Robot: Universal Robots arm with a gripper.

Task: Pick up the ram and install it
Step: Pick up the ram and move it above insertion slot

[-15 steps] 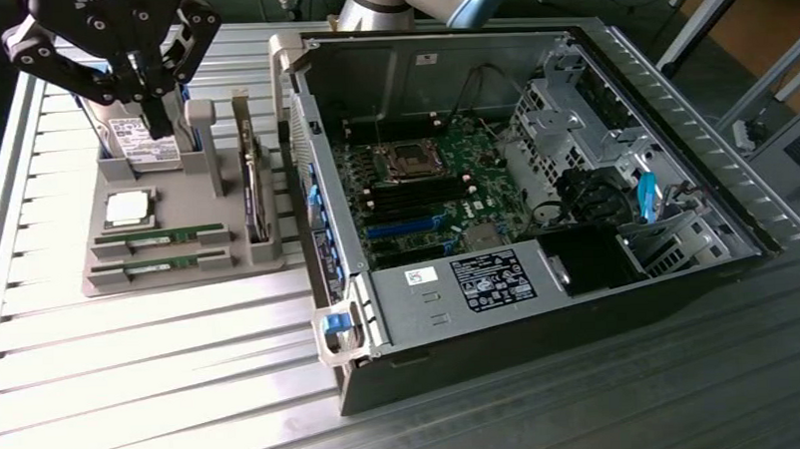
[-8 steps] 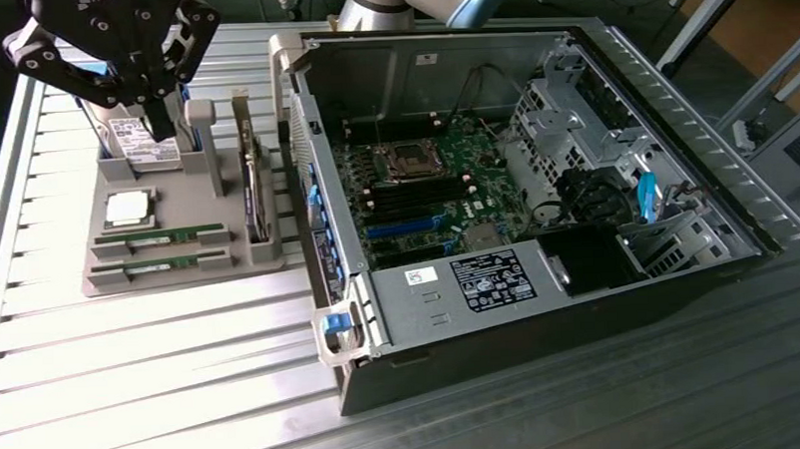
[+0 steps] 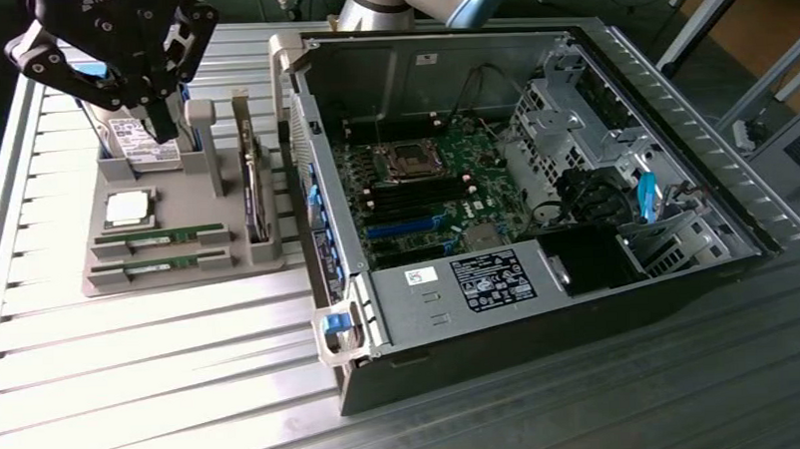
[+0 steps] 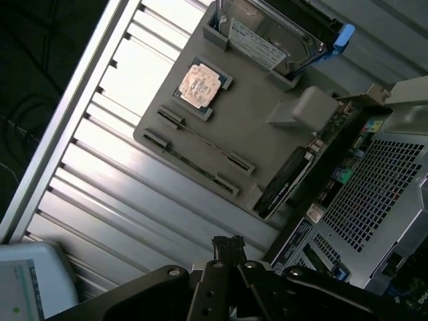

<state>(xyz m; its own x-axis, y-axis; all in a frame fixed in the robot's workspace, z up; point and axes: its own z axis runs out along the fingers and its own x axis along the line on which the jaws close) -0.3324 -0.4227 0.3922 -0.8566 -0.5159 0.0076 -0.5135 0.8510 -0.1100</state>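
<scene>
Found gripper point(image 4: 227, 242) closed on nothing above the hard drive point(image 3: 138, 139) end of the grey parts holder point(image 3: 175, 282), with both ram sticks point(image 3: 161, 234) lying in adjacent slots just beside the CPU chip point(image 3: 129, 206), outside the open computer case point(image 3: 376, 315).

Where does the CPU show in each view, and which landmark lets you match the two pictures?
Exterior view: the CPU lies on the grey tray, at the exterior view's left, between the drive and the ram sticks.
Wrist view: the CPU lies on the tray, between the drive and the ram sticks.
Shared landmark: the white-labelled drive.
</scene>
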